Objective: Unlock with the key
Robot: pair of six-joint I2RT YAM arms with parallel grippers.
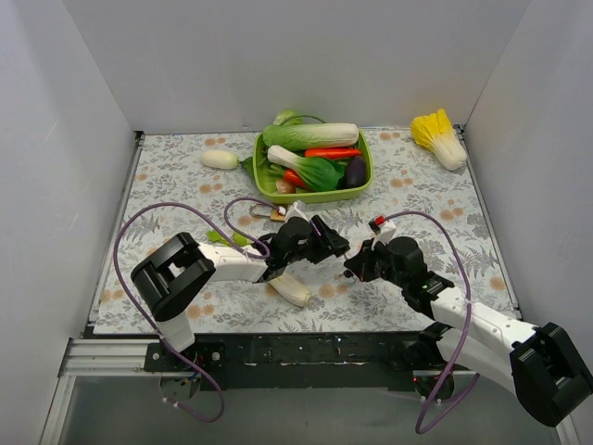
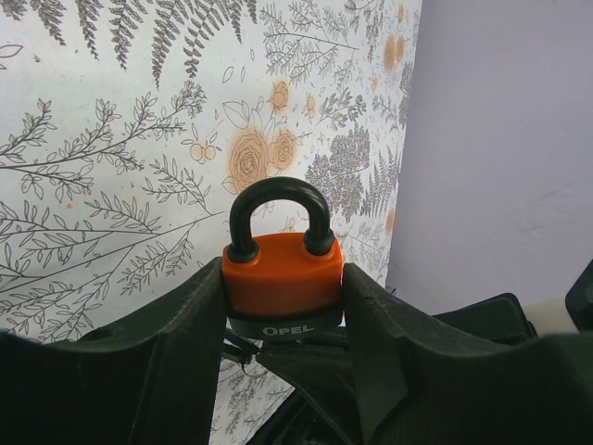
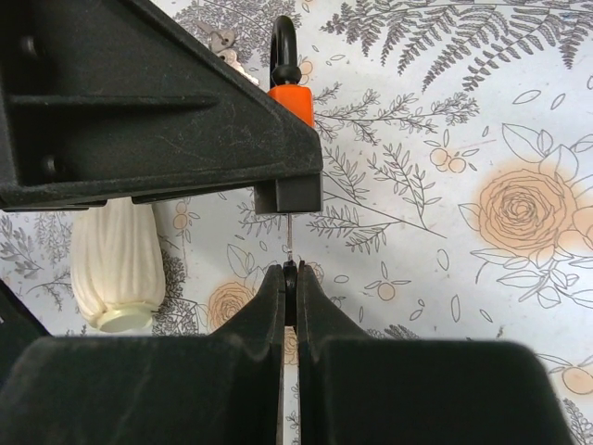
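Left wrist view: the orange padlock [image 2: 281, 278] is clamped by its sides between the fingers of the left gripper [image 2: 283, 298], with its black shackle upright and shut. In the right wrist view, the key [image 3: 290, 276] is pinched edge-on in the right gripper [image 3: 290, 289], whose fingers are closed almost completely upon its dark head. The thin blade points up toward the underside of the left arm's finger.

The step in hand is judged to be insertion. The keyhole is hidden behind that finger, so it cannot be told whether the tip has entered. For a clean entry, the blade should be kept in line with the padlock's axis and advanced slowly. The lock should be held rigid, and no turn should be made until the blade is fully seated. A sideways push could twist the thin key in the pinch.

Underneath, a floral printed cloth [image 1: 417, 204] is spread flat, and a white-stalked vegetable [image 3: 116, 269] lies just beside the work. A green tray [image 1: 366, 176] of toy vegetables stands well apart toward the back, and a napa cabbage [image 1: 440, 139] lies in the far corner. The space is enclosed by plain white walls [image 1: 278, 56].
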